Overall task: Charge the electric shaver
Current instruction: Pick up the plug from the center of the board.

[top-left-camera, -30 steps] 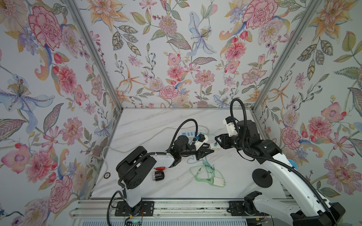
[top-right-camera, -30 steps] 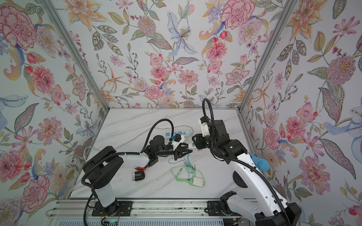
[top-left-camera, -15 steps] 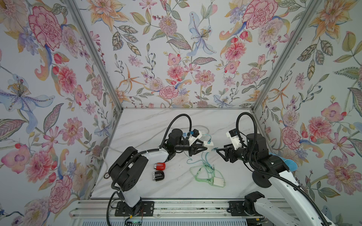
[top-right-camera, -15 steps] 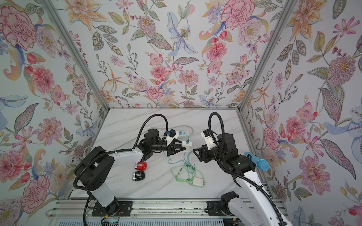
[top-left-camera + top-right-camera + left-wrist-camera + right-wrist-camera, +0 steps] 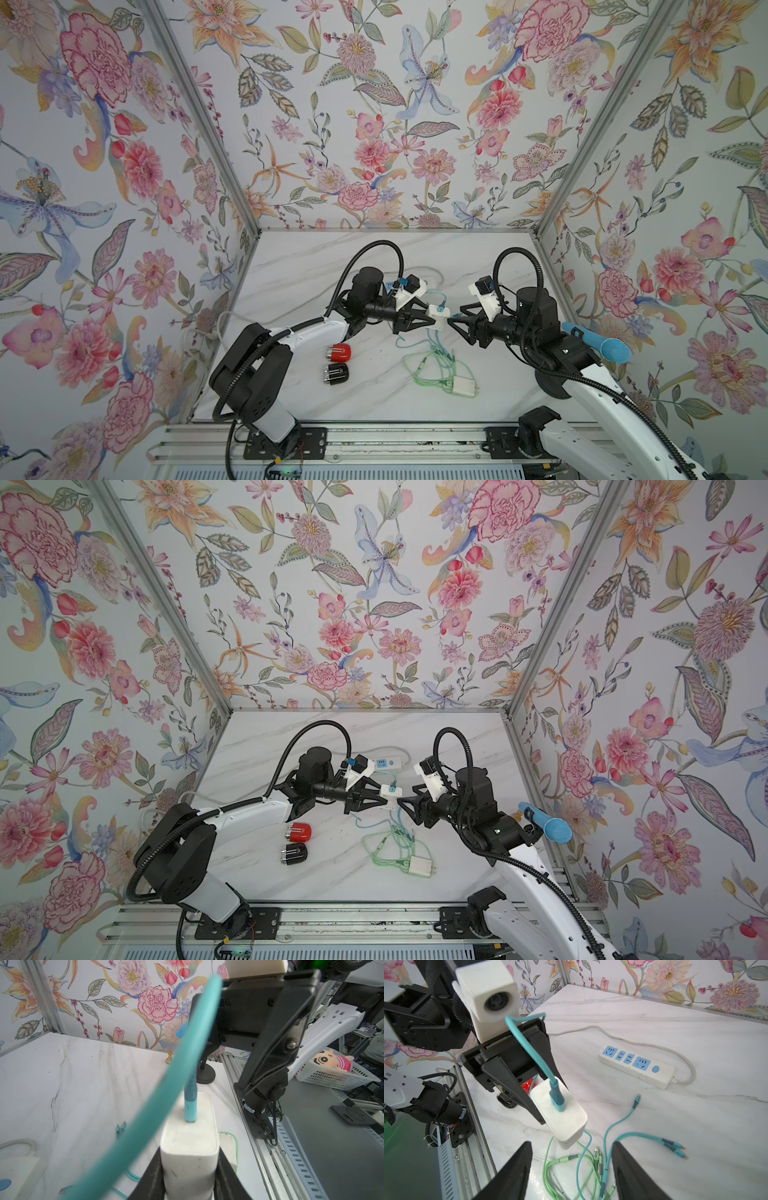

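— Between the jaws of the left gripper [image 5: 189, 1180] sits the white adapter [image 5: 189, 1147], pinched by its sides, with the teal cable [image 5: 529, 1047] plugged into its face.
— And the right gripper [image 5: 456, 319]?
— Facing it, just beside the adapter, jaws spread and empty. They have widened in the last second, so the left one alone carries it now.
— Meaning?
— Probably the adapter can go to the power strip [image 5: 636, 1066], a little beyond both. Nearer the front, beside the left forearm, the red shaver [image 5: 340, 352] and black shaver [image 5: 336, 372] lie unconnected.
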Robot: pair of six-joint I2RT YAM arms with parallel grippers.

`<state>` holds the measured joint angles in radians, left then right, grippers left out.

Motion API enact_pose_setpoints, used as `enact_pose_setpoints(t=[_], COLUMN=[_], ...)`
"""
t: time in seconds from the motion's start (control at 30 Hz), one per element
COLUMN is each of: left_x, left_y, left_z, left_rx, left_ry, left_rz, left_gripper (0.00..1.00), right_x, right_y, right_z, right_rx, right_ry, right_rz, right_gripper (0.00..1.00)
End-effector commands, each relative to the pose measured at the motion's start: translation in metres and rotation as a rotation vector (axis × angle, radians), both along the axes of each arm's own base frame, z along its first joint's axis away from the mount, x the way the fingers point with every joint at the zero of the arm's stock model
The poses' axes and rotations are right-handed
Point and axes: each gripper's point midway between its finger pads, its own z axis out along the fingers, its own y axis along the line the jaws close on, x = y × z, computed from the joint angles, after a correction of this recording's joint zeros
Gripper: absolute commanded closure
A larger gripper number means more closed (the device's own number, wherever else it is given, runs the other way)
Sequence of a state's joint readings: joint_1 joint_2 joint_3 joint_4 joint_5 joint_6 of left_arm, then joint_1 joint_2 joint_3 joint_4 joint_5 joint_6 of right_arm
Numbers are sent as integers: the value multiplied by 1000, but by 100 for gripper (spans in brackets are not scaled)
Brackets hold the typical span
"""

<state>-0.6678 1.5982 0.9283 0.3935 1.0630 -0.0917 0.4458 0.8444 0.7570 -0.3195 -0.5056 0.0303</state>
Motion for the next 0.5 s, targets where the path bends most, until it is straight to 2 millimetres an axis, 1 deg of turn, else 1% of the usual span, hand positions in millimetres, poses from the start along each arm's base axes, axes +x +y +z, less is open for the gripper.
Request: enact_pose_setpoints(t=[0.0,0.1,0.23,0.47], left_x=[-10,-9,-11,-15], left_y=[5,6,5,7], left_z=[34,38,37,33], left_rx=[-52,-58,-55,-43], left_ry=[-82,-84,-71,-51], left_rz=[-40,-42,-55,-63], left_gripper=[100,100,100,100], right_x=[-4,-6,-5,-4], right_y=[16,21,19,21], right_z=[3,-4,-10,-5], right_rx=[28,14,1,17], right_ry=[-32,-28,-32,-59], right_rz=[67,73,56,67], right_gripper=[38,39,39,41])
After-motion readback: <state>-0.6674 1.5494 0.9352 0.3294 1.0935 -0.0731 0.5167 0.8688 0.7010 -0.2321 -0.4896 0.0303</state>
